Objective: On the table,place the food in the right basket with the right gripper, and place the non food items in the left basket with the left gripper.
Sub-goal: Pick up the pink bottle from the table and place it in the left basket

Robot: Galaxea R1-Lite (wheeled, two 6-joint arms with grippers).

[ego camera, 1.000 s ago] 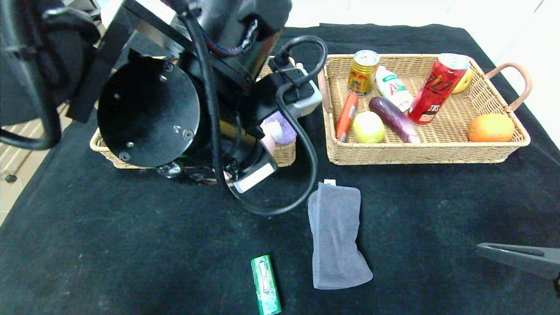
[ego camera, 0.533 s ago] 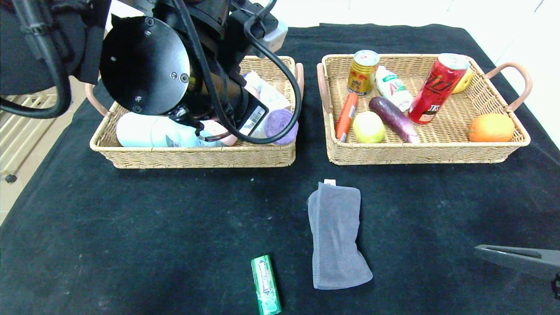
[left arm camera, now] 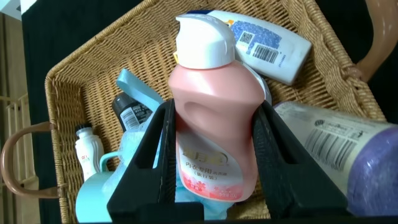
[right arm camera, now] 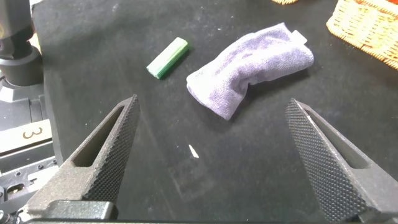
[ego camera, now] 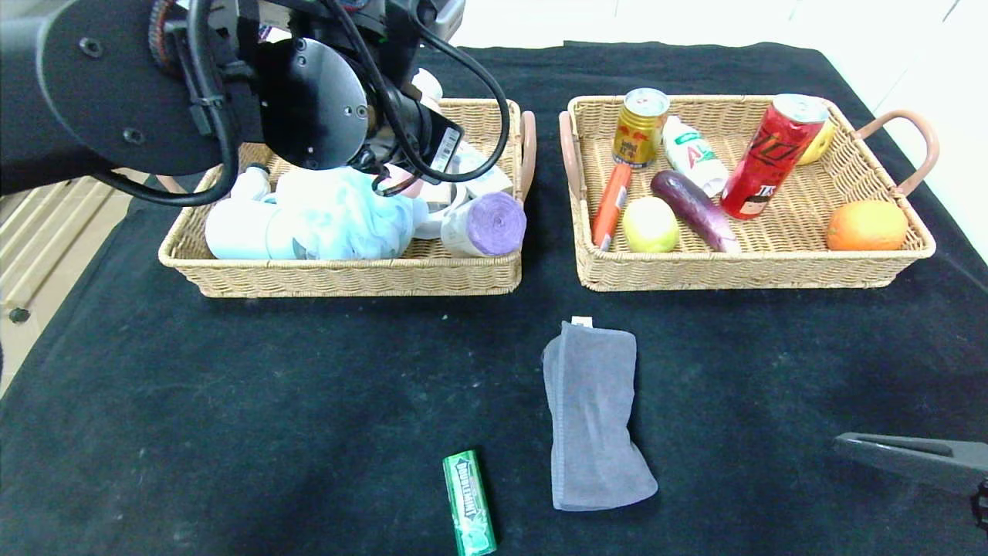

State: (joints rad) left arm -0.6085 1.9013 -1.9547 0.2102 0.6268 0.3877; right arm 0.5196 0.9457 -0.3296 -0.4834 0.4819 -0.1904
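Note:
My left gripper (left arm camera: pixel 211 143) is shut on the pink bottle (left arm camera: pixel 214 124) with a white cap, over the left basket (ego camera: pixel 347 274); in the head view the arm hides the jaws. In that basket lie the light-blue pouf (ego camera: pixel 347 216) and the purple-ended bag roll (ego camera: pixel 486 225). The grey towel (ego camera: pixel 594 417) and the green gum pack (ego camera: pixel 468 502) lie on the black table (ego camera: pixel 231 401) in front. The lemon (ego camera: pixel 650 224) and orange sausage (ego camera: pixel 611 202) are in the right basket (ego camera: pixel 741 270). My right gripper (right arm camera: pixel 212 101) hangs open and empty near the table's front right, short of the towel (right arm camera: pixel 249 68).
The right basket also holds an eggplant (ego camera: pixel 693 210), an orange (ego camera: pixel 866 225), a red can (ego camera: pixel 772 154), a gold can (ego camera: pixel 639 127) and a white bottle (ego camera: pixel 693 154). A mint flask (ego camera: pixel 235 228) and a white tube (left arm camera: pixel 267 43) lie in the left basket.
The left arm has swung from the left basket's front edge up and back over the basket, uncovering the pouf and bag roll. The right gripper has stayed put.

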